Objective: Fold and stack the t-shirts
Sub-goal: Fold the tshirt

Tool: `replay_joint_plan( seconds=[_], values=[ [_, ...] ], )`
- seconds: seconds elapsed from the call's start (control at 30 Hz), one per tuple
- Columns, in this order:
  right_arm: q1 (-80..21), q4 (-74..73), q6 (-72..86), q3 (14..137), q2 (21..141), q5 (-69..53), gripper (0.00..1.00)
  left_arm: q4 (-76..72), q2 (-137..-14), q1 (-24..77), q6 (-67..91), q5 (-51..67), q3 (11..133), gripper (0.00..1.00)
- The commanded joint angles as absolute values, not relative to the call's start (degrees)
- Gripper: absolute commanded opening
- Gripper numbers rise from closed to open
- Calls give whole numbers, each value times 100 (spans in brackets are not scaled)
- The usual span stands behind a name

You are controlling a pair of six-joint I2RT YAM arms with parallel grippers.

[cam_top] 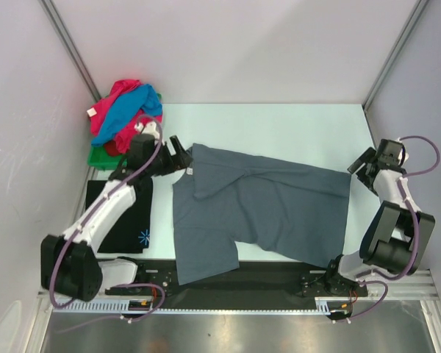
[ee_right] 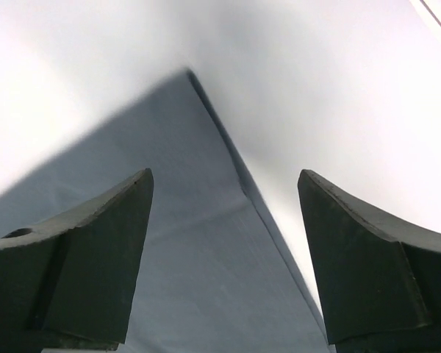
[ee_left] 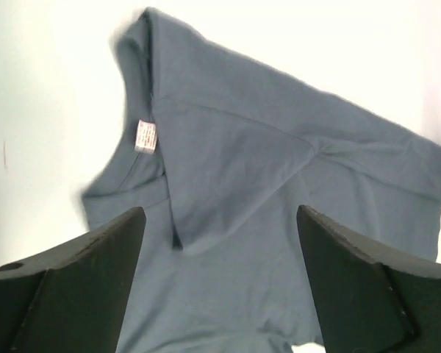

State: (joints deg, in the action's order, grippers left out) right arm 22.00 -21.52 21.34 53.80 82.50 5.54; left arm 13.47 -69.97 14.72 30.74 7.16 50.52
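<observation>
Three views: one overhead, two riding my wrists.
My top camera looked down from above and behind the arm bases, taking in the whole table; the left wrist camera peered close past the left gripper at the collar end of the slate-grey t-shirt; the right wrist camera sat closer still, past the right gripper, over that shirt's corner. All three shared the shirt.

Pale table: grey t-shirt spread across the middle, flap folded over near the collar, reaching the near edge. Black t-shirt flat at left, just beside it. Green tray in far-left corner.
</observation>
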Motion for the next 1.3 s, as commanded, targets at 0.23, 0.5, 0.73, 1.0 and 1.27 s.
replay_joint_plan(
  seconds=[0.23,0.5,0.73,1.0,1.27],
  values=[
    [2224,-1652,1802,6275,9474,53,85,3486,-11037,1283,1065,854,9551,91],
    [2232,-1722,1547,6311,9668,149,84,3604,-12418,1283,958,413,10792,88],
    [2232,-1820,1450,6416,9835,202,77,3560,-12920,1283,1125,764,10864,85],
    [2153,-1547,1450,6407,10177,-114,72,3340,-13069,1239,1353,1107,10679,64],
    [1978,-1266,1547,6512,10537,-176,63,2866,-13104,1143,1590,1099,10591,28]
  ],
)
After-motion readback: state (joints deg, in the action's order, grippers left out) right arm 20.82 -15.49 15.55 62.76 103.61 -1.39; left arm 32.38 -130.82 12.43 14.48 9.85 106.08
